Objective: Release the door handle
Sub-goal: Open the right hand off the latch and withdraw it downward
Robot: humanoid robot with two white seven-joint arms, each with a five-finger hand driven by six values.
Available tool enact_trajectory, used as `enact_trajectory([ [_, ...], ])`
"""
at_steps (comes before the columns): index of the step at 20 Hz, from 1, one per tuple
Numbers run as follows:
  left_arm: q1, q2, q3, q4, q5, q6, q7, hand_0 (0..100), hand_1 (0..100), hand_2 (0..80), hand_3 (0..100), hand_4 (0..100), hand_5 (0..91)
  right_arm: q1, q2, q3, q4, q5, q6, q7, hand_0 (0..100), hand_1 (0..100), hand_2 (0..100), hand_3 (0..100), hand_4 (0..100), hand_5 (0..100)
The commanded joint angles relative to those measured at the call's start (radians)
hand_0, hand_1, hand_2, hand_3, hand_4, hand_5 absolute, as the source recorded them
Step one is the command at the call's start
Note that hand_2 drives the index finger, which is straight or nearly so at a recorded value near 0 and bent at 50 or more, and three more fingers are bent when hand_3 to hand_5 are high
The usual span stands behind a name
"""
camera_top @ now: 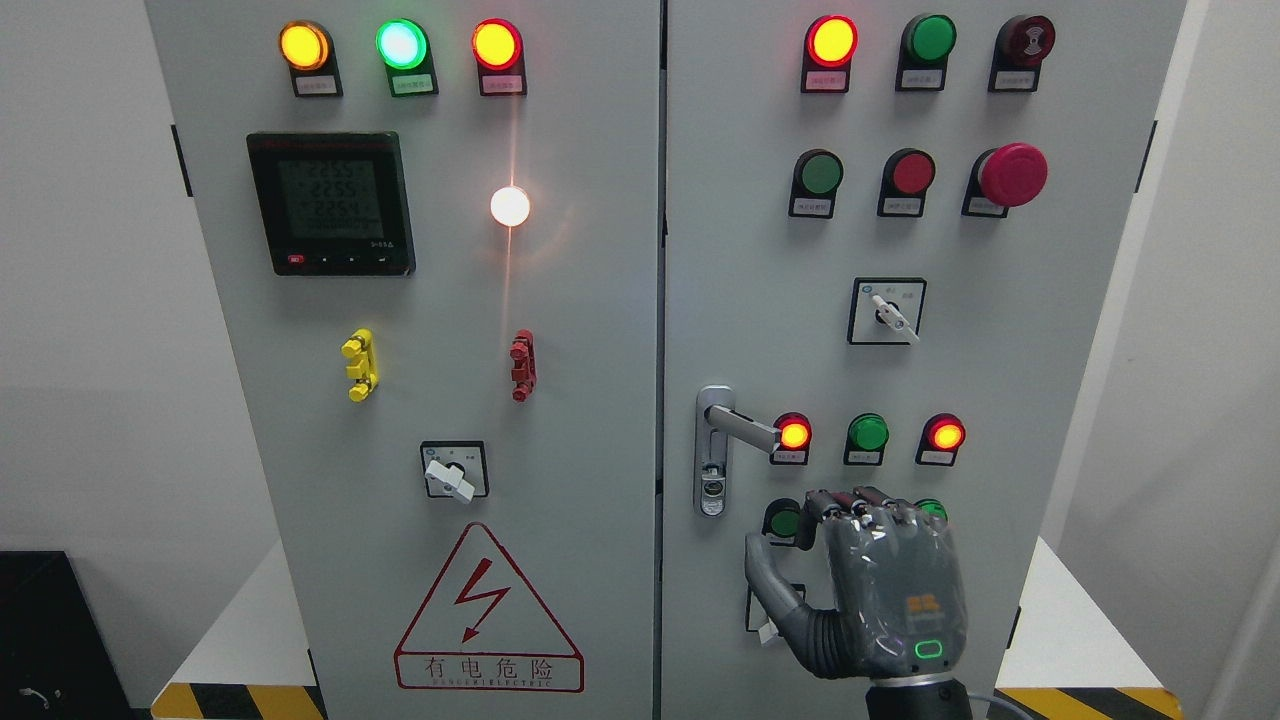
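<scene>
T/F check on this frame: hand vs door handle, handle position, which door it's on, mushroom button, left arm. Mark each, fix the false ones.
1. The right hand grips the door handle. False: the hand sits below and to the right of the handle, apart from it, holding nothing.
2. The door handle is on the right door, near its left edge. True.
3. The handle's lever points straight down. False: it sticks out to the right, toward a lit red lamp.
4. A red mushroom button sits at the right door's upper right. True.
5. The left hand is pressing the left door. False: no left hand is in view.
</scene>
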Motion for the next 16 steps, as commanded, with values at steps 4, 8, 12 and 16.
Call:
enact_trajectory([
  [4, 0.009, -0.001, 0.0, 0.001, 0.0, 0.0, 0.0, 12, 56, 0.0, 0, 0, 0.0, 0.123, 0.007, -0.17, -0.101, -0.006, -0.149, -0.033, 44, 27, 38, 57, 57, 49],
  [8, 0.009, -0.001, 0.0, -0.001, 0.001, 0.0, 0.0, 12, 56, 0.0, 0, 0, 0.0, 0.158, 0.008, -0.245, -0.112, -0.07, -0.224, -0.035, 44, 24, 27, 41, 41, 38],
  [12, 0.009, -0.001, 0.0, -0.001, 0.001, 0.0, 0.0, 12, 56, 0.0, 0, 0, 0.0, 0.183, 0.005, -0.325, -0.113, -0.121, -0.285, -0.035, 44, 19, 14, 24, 28, 27],
  [16, 0.009, -0.001, 0.0, -0.001, 0.0, 0.0, 0.0, 12, 56, 0.0, 0, 0, 0.0, 0.185, 0.008, -0.385, -0.113, -0.158, -0.36, -0.033, 43, 18, 4, 13, 16, 13],
])
